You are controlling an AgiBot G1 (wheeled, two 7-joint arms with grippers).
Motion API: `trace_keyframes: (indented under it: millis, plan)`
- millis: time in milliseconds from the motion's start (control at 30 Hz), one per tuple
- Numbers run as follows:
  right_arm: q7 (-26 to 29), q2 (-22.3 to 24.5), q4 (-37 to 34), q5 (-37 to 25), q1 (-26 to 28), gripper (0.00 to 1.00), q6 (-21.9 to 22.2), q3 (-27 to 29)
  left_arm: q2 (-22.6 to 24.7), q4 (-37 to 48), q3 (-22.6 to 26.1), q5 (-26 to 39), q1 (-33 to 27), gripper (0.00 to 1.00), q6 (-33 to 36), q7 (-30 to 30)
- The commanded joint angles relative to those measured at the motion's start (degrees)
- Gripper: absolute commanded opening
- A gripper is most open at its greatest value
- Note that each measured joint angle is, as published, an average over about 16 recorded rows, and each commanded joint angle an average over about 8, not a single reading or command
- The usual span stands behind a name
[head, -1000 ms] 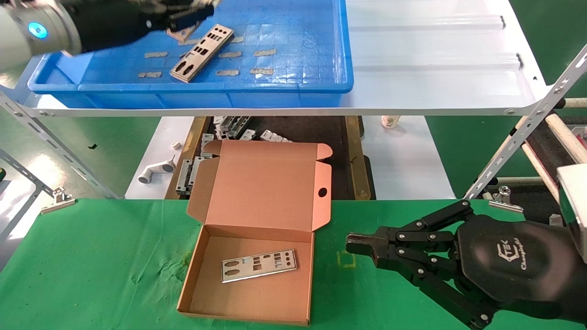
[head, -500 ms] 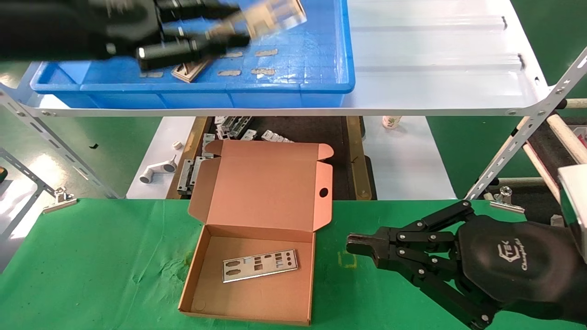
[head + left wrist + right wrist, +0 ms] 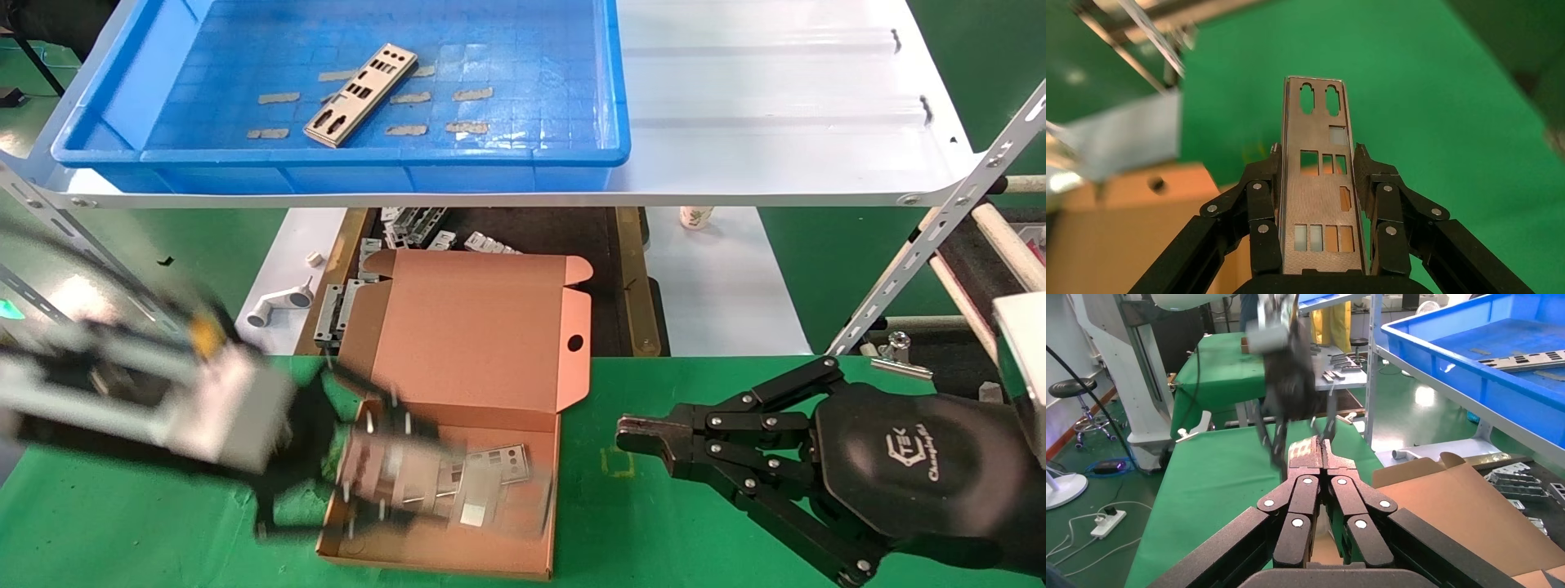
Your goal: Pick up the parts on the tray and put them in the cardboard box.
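While clamped edgewise, plate (image 3: 1319, 202) between left pincer (image 3: 1319, 184) fingers, above cardboard box (image 3: 458, 523).

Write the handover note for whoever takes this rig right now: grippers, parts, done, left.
Left gripper: shut on a thin silver punched metal plate, over the open brown cardboard box on the green table.
Right gripper: shut, holding nothing, parked on the table right of the box.
Done: one silver plate lies flat on the box floor.
Left: release the held plate into the box, then fetch the last plate from the bright blue plastic tray on the white shelf.
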Motion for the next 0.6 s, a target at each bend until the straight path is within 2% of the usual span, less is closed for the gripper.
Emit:
trace_keyframes:
  millis: [33, 200, 400, 500, 533, 600]
  plan:
    - [0.00, 0.00, 0.00, 0.00, 0.00, 0.00, 0.00, 0.00, -0.60, -1.62, 3.61, 0.85, 1.69, 0.00, -0.84, 1.27]
    - [0.00, 0.00, 0.00, 0.00, 0.00, 0.00, 0.00, 0.00, 3.48, 3.58, 5.57, 4.62, 4.90, 0.00, -6.20, 4.97]
    - [0.00, 0.00, 0.00, 0.00, 0.00, 0.00, 0.00, -0.01, 8.41, 9.92, 6.35, 5.90, 7.46, 0.01, -10.46, 7.35]
    - [0.00, 0.00, 0.00, 0.01, 0.00, 0.00, 0.00, -0.01, 10.40, 12.70, 6.73, 6.58, 7.96, 0.12, -11.66, 8.58]
    - [0.00, 0.00, 0.00, 0.01, 0.00, 0.00, 0.00, -0.01, 10.99, 13.65, 6.86, 6.76, 8.04, 0.17, -11.82, 8.81]
    - [0.00, 0.00, 0.00, 0.01, 0.00, 0.00, 0.00, -0.01, 12.04, 15.37, 7.10, 7.09, 8.07, 0.35, -12.01, 9.30]
